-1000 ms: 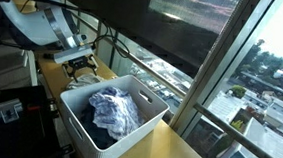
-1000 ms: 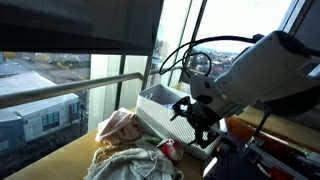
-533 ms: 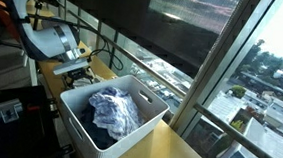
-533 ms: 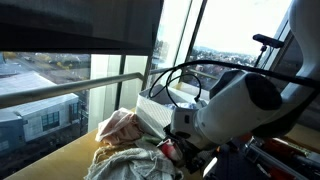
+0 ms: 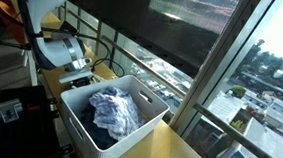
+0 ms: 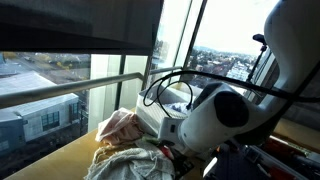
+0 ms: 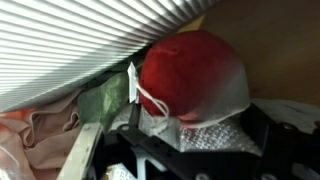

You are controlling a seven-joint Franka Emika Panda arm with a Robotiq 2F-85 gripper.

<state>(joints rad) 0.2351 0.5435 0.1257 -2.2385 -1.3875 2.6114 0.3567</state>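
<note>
Red bundle (image 7: 190, 72) ahead: approach with jaws at full spread, nothing held, the bundle between them. Working left to right across the wrist view, steer clear of pink cloth (image 7: 40, 125) and green cloth (image 7: 105, 100) to avoid pinching a loose fold. Descend just beside the ribbed basket (image 7: 60, 45) wall without scraping it. Centre on the red crown, not on the white mesh hem at right, probably too limp for a clean lift. Close only with both fingers astride the bulk; expect deep compression of soft fabric.

Position: red bundle directly in front of gripper (image 5: 79, 80), near, contact not discernible. Left edge touching green cloth; top against basket wall. In an exterior view, gripper low at left outer side of basket, laundry (image 5: 112, 112) inside, right of the jaws and apart from them.
</note>
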